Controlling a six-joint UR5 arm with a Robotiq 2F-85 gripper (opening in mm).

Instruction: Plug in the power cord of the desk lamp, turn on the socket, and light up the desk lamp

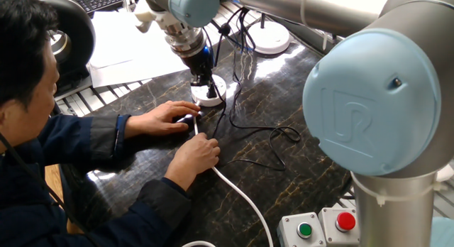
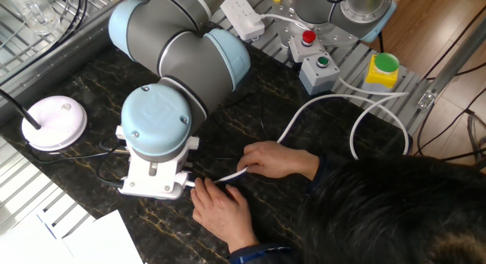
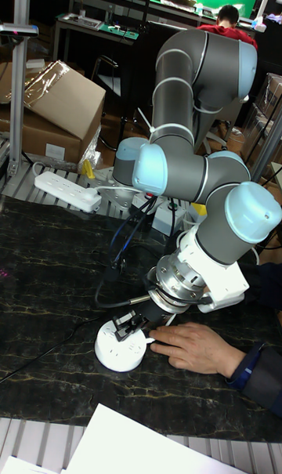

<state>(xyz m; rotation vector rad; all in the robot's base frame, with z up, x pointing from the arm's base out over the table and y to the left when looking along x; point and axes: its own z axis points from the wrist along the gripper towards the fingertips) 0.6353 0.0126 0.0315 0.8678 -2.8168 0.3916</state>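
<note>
Socket [image 3: 121, 346] lies directly beneath the fingertips, white and round, on the dark table [image 3: 47, 270]. Nearest the tall camera, a person's hand [image 3: 193, 348] is seen resting just beside the socket, on the side away from the cord's run; in one fixed view a second hand [image 1: 195, 153] is seen pinching the thick white cable [image 1: 241, 197] close to the socket.

Gripper [image 3: 131, 327] is pointed steeply down over the socket top. A small black object, judged to be the plug, is seen between the fingers, which appear closed narrowly on it; contact with the plug holes cannot be confirmed. Power cord [image 1: 273, 137] is seen trailing away from the fingers in loose loops across the table.

Farther off, beyond the gripper, the desk lamp [image 1: 269, 40] stands well apart from the socket. The coming move is judged to be a straight downward press.
</note>
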